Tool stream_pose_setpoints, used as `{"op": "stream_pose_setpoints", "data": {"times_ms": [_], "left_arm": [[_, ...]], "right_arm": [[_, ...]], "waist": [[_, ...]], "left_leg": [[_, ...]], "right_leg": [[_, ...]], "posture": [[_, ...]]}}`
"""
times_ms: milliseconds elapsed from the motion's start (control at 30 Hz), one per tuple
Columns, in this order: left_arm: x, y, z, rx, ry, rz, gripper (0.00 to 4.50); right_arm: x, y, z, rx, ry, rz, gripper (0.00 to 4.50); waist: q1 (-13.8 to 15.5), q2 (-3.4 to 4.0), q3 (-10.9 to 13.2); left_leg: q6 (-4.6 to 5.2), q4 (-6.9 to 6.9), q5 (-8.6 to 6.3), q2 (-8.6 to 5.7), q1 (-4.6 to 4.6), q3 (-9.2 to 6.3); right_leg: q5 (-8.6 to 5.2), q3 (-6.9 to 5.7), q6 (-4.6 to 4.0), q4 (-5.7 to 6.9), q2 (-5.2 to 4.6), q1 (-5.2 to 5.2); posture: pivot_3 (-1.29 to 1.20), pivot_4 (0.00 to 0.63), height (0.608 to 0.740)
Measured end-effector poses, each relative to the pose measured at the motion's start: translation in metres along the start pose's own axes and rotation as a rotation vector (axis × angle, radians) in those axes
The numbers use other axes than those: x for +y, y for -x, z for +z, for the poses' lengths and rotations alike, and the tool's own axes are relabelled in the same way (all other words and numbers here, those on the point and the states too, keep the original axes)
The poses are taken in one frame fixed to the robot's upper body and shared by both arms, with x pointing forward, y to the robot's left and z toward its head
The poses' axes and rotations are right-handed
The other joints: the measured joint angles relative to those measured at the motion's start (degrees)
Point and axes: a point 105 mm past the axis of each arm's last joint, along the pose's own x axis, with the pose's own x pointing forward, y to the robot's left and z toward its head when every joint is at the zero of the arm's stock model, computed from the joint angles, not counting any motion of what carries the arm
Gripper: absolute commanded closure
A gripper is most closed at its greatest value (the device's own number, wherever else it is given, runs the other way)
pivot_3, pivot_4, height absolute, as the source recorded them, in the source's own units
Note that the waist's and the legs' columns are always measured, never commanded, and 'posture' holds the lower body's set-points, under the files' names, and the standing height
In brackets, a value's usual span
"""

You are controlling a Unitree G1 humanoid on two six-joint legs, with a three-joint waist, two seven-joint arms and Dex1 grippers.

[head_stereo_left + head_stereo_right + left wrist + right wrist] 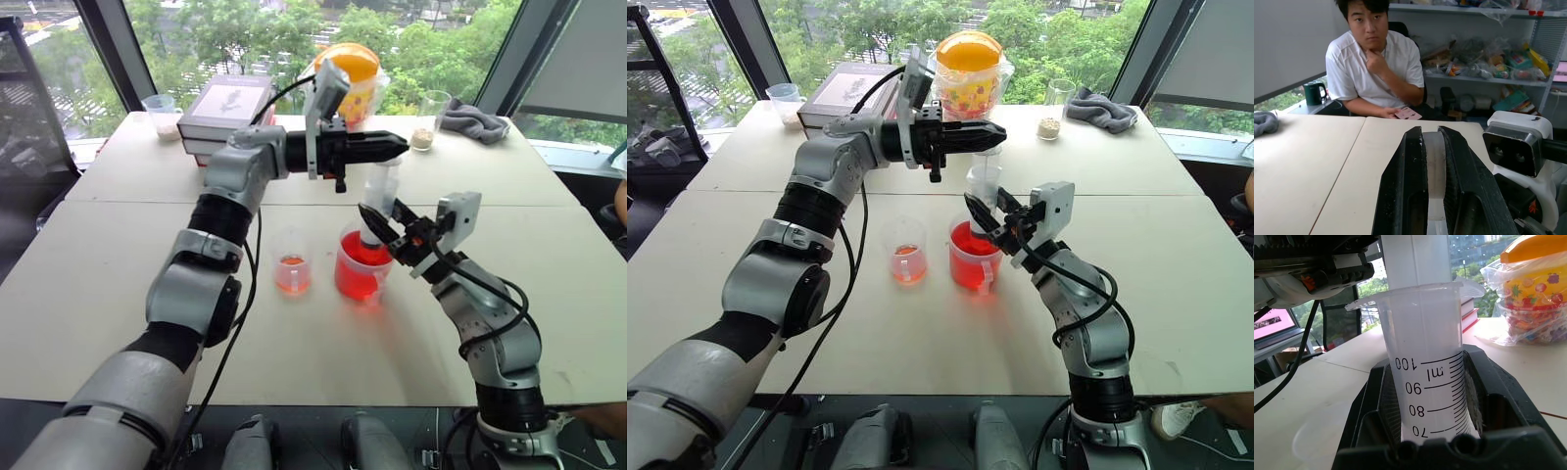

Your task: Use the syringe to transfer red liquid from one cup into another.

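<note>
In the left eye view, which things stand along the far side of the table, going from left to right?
Small clear cup with whitish contents → stack of books → orange-lidded container in a bag → tall glass with brown grains → grey cloth.

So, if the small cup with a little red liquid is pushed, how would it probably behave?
The small cup looks like thin clear plastic holding only a shallow layer of red liquid, so it is probably light and would slide easily on the smooth table. With a handle and a taller-than-wide shape, a high push might tip it.
</note>
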Motion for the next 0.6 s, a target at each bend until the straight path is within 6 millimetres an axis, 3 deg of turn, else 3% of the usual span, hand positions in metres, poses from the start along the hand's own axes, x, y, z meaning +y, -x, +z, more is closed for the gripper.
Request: {"op": "stream_pose_setpoints", "data": {"times_ms": [133, 233, 333, 500, 600], "left_arm": [[0.003, 0.012, 0.018, -0.027, -0.062, 0.040, 1.76], [0.000, 0.015, 0.019, -0.033, -0.080, 0.034, 0.35], [-0.003, 0.030, 0.017, -0.075, -0.027, 0.017, 0.35], [-0.011, 0.051, 0.034, -0.092, -0.064, 0.006, 0.35], [-0.011, 0.066, 0.028, -0.064, -0.051, 0.037, 0.35]], "right_arm": [[0.010, -0.002, -0.001, 0.024, -0.011, 0.057, 3.10], [0.010, -0.006, 0.008, 0.008, -0.003, 0.070, 3.10], [0.012, -0.007, 0.017, -0.013, 0.006, 0.081, 3.10], [0.008, -0.008, 0.021, -0.018, 0.010, 0.067, 3.10], [0.009, -0.011, 0.026, -0.032, 0.009, 0.073, 3.10]], "waist": [[-0.2, 0.00, 0.0], [0.0, 0.00, 0.0], [0.0, 0.00, 0.0], [-0.2, 0.00, 0.0], [-0.2, 0.00, 0.0]], "left_leg": [[0.00, -0.02, 0.00, 0.01, 0.01, -0.01], [0.00, 0.01, 0.00, 0.01, 0.01, 0.01], [0.00, 0.01, 0.00, 0.01, 0.00, 0.01], [0.00, -0.01, 0.00, 0.02, 0.01, 0.00], [-0.01, 0.00, 0.01, 0.02, 0.05, 0.01]], "right_leg": [[0.00, 0.00, 0.00, 0.01, 0.01, -0.01], [0.00, 0.00, 0.00, 0.01, -0.01, 0.01], [0.00, 0.00, 0.00, 0.01, 0.00, 0.00], [0.01, 0.00, 0.01, 0.02, 0.00, 0.00], [0.01, 0.00, 0.01, 0.06, 0.00, 0.02]], "posture": [[0.00, 0.150, 0.740], [0.00, 0.150, 0.740], [0.00, 0.150, 0.740], [0.00, 0.150, 0.740], [0.00, 0.150, 0.740]]}}
